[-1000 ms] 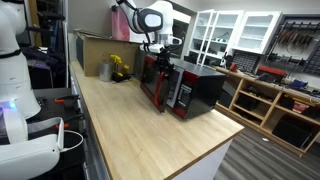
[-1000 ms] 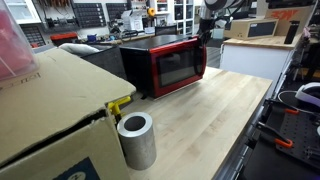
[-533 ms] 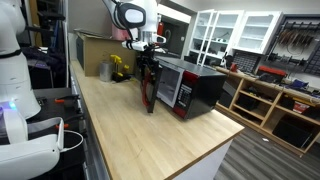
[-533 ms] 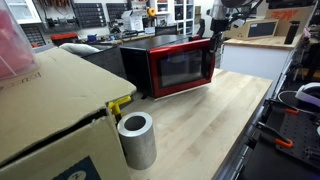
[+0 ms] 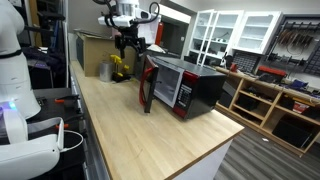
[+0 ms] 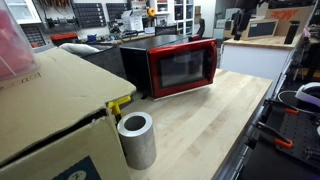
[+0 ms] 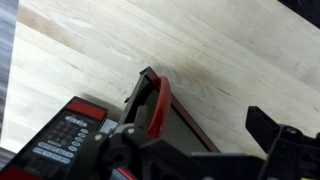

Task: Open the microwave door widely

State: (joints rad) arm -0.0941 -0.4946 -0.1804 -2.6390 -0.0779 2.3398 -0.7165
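The microwave [image 5: 195, 88] stands on the wooden counter, black-cased with a red front. Its door [image 5: 148, 86] is swung well out from the front in this exterior view; from the opposite side the door [image 6: 183, 68] shows its red frame and dark window. My gripper [image 5: 128, 48] hangs above and behind the door's free edge, apart from it. In the wrist view the gripper [image 7: 200, 150] is open with nothing between its fingers [image 7: 272, 132]. Below it lie the door's red top edge [image 7: 158, 105] and the control panel [image 7: 62, 138].
A brown cardboard box [image 5: 95, 48] stands behind the microwave, large in the foreground elsewhere [image 6: 50, 110]. A grey cylinder [image 6: 137, 140] and a yellow object [image 6: 120, 103] stand next to it. A white robot body [image 5: 15, 80] is beside the counter edge [image 5: 85, 120].
The gripper has opened, let go of the door and drawn up and away from it. The door has swung further open.
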